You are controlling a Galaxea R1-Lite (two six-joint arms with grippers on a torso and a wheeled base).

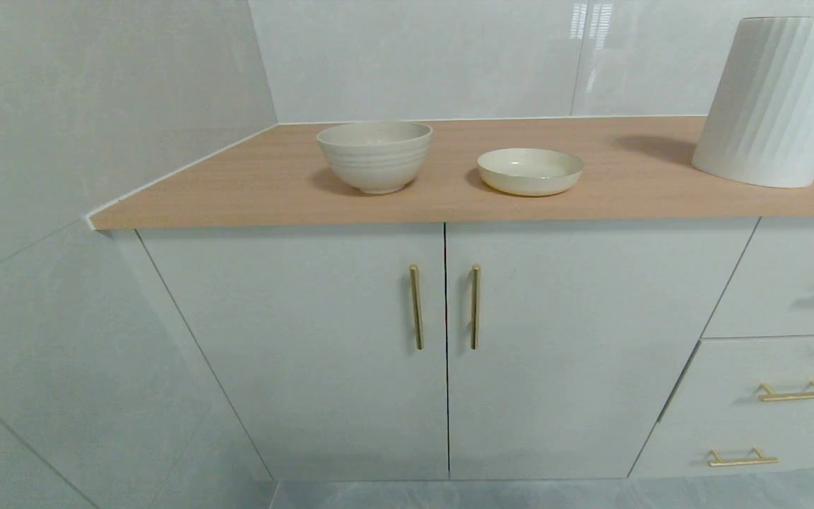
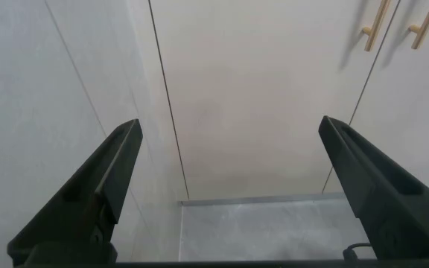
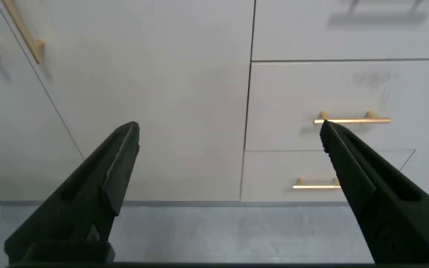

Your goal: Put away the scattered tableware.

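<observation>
- While both rest on the worktop (image 1: 237, 191), the bowl (image 1: 374, 155) stands toward the wall corner and the dish (image 1: 530, 170) sits near it on the right, not touching
- Further right stands a ribbed white tub (image 1: 778, 99)
- Below the worktop, two shut doors (image 1: 308, 339) meet at gold handles (image 1: 416, 307), with drawers (image 1: 774, 396) to their right
- Left fingers (image 2: 99, 190) are spread wide and hold nothing, low before the doors
- Right fingers (image 3: 99, 186) are likewise wide and empty, facing the drawers
</observation>
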